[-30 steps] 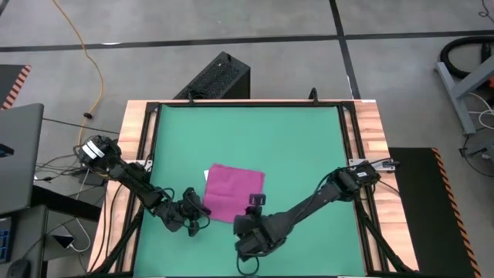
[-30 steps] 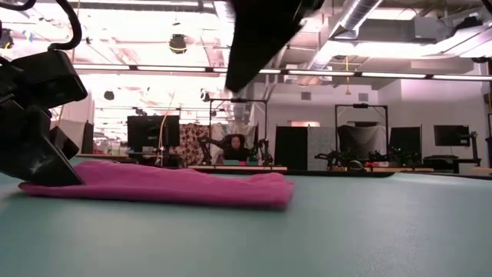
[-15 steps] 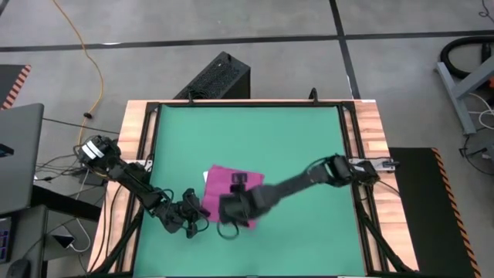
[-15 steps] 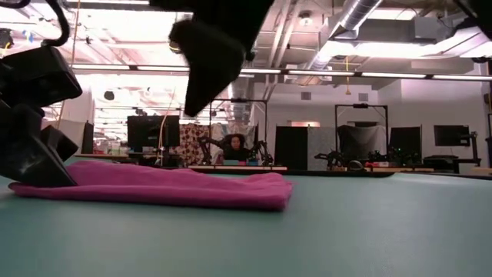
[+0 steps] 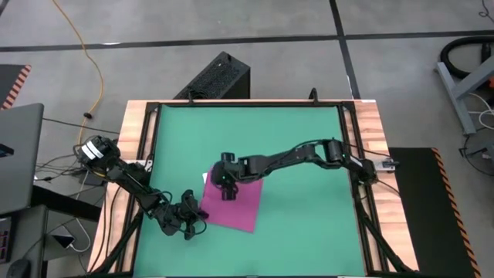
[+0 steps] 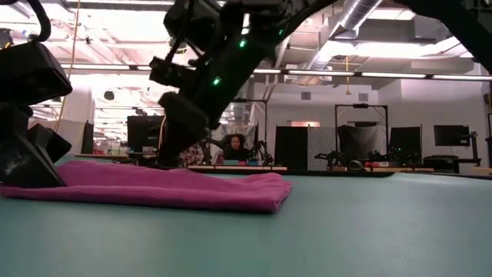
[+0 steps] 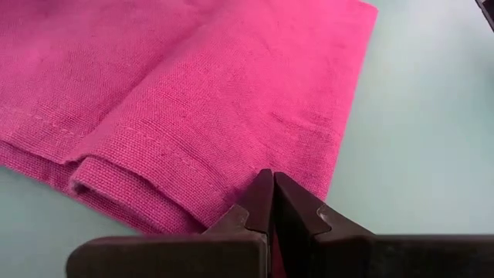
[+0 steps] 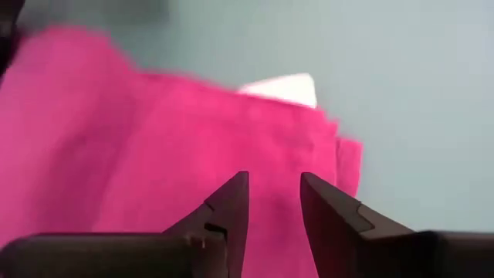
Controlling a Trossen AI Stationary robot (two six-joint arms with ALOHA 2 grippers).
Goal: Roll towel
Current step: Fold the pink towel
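The towel (image 5: 239, 203), a magenta cloth folded flat in several layers, lies on the green table top (image 5: 309, 147). Its white tag (image 5: 205, 177) (image 8: 282, 85) sticks out at the far left. My left gripper (image 5: 196, 211) (image 7: 272, 179) sits shut at the towel's near-left corner, low on the table; the low view shows it (image 6: 27, 158) at the towel's left end. My right gripper (image 5: 228, 190) (image 8: 272, 189) (image 6: 173, 138) is open and slants down close over the towel's far-left part, near the tag. My left gripper is shut on the towel's near-left corner (image 7: 247, 202). A sliver of cloth shows between the two fingers. The fingers slant down from the table's near-left side. The towel lies flat and slack on the table. Whether my right gripper touches the towel I cannot tell.
A black frame (image 5: 363, 131) borders the green top. A black box (image 5: 220, 77) stands beyond the far edge and a laptop (image 5: 15, 154) lies off to the left. Bare green surface lies right of and beyond the towel.
My right gripper has swung from the table's near edge toward the far left, across the towel, and has sunk until it is close over the towel's far-left part.
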